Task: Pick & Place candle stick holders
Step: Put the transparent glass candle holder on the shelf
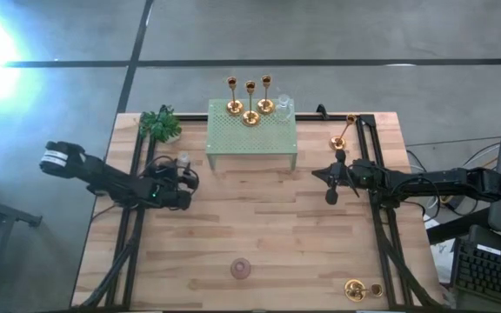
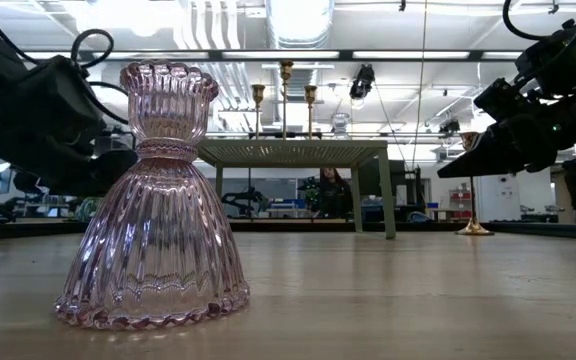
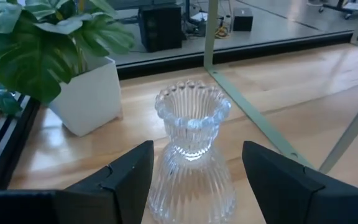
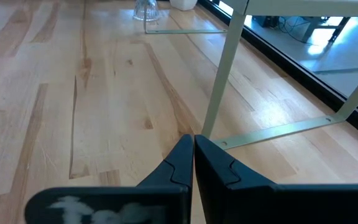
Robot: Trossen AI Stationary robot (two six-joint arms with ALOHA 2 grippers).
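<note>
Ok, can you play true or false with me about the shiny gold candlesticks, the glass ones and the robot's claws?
1. Three gold candlestick holders stand on top of the little green stand. True.
2. The left gripper is open, with a clear glass candle holder between its fingers. True.
3. The right gripper is carrying a gold candlestick. False: it is shut and holds nothing.
4. The pink glass candle holder is lying on its side. False: it stands upright on the wooden table.
5. A green plant sits at the back left of the table. True.
</note>
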